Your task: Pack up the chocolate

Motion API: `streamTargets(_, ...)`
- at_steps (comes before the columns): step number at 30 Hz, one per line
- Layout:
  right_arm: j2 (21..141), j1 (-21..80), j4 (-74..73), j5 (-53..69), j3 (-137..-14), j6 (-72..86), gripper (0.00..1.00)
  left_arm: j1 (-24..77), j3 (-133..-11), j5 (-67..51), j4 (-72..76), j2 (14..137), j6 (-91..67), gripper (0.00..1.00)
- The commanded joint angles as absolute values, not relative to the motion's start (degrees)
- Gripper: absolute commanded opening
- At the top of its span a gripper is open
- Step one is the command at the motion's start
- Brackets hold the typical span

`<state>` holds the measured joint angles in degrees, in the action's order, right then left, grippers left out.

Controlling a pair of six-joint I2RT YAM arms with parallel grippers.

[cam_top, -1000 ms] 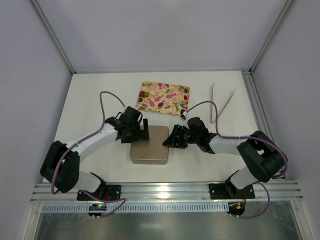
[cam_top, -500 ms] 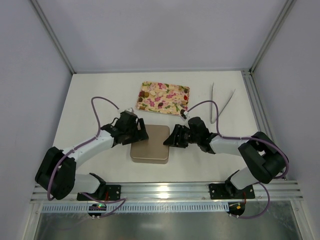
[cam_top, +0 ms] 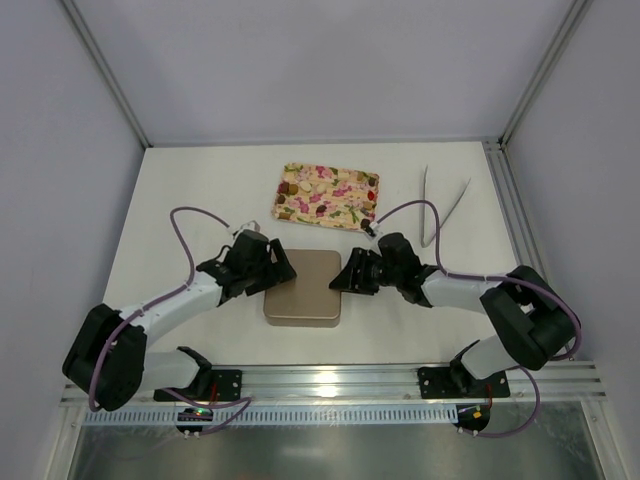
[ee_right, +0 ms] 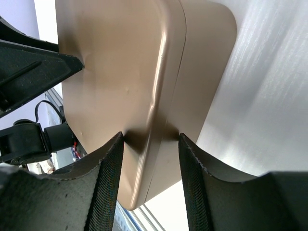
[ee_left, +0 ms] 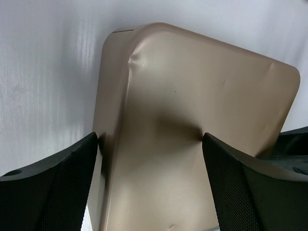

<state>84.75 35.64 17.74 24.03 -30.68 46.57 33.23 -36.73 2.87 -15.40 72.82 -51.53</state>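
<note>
Left tool (cam_top: 283, 269), right tool (cam_top: 341, 277) face each other, low — both pressing on the box's lid, fingers part-spread.

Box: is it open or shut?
Shut. The box shows an unbroken top, and the right wrist view shows its lid seated on the base.

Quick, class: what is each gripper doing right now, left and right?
The left gripper is open, pressing on the box's lid, at its left edge.
The right gripper is part open, pressing on the box's lid, at its right edge.
</note>
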Motion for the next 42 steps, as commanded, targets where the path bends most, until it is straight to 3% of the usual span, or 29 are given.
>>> streamTargets(1, 84.1, 35.9, 14.5, 21.9, -32.3, 43.6, 0.50, 35.2, -33.3, -3.4, -22.1, 74.4, -53.1, 0.62)
streamTargets(8, 82.4, 34.9, 10.7, 22.1, -35.0, 41.5, 0.50, 35.2, -35.9, -1.3, -25.9, 72.9, -50.8, 0.56)
streamTargets(23, 79.0, 33.2, 4.1, 22.5, -40.8, 38.6, 0.54, 33.6, -46.0, 5.8, -34.2, 72.2, -41.6, 0.87)
streamTargets(34, 74.3, 31.0, -3.9, 20.7, -46.9, 35.0, 0.57, 31.3, -57.1, 6.2, -39.4, 69.8, -34.2, 0.94)
streamTargets(42, 62.1, 28.7, -14.8, 12.8, -53.9, 30.9, 0.63, 31.3, -67.5, 6.5, -45.4, 64.9, -31.2, 0.96)
